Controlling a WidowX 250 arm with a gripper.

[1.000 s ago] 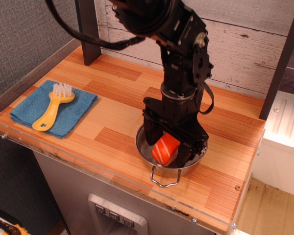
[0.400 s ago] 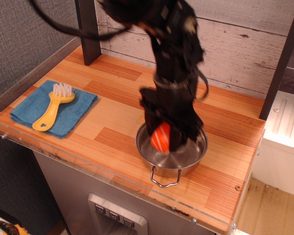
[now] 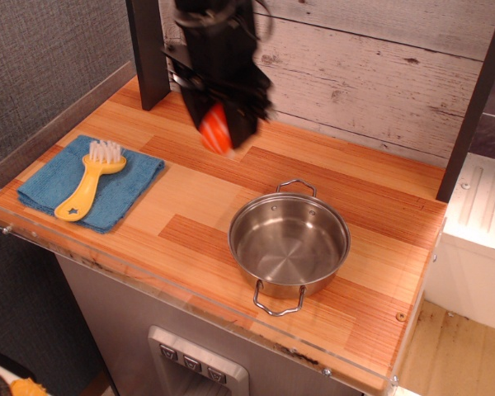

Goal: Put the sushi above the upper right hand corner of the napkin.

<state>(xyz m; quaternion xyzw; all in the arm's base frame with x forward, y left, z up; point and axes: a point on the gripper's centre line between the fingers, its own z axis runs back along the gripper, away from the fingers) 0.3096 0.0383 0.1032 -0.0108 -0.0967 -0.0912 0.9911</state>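
wooden table (image 3: pixel 379 272) bears our steel pot (image 3: pixel 289 243) and blue napkin (image 3: pixel 62 177) under a yellow brush (image 3: pixel 89 183); our blurred gripper (image 3: pixel 220 130) pinches the orange sushi (image 3: pixel 216 129) aloft, beyond the napkin's upper right corner.

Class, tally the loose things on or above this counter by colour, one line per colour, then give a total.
Blue: 1, the napkin
Yellow: 1, the brush
Orange: 1, the sushi, held in the gripper
Silver: 1, the pot
Total: 4

One camera stands high off the front corner, looking down across the whole wooden plank tabletop (image 3: pixel 198 206) toward the whitewashed board wall (image 3: pixel 379 74).
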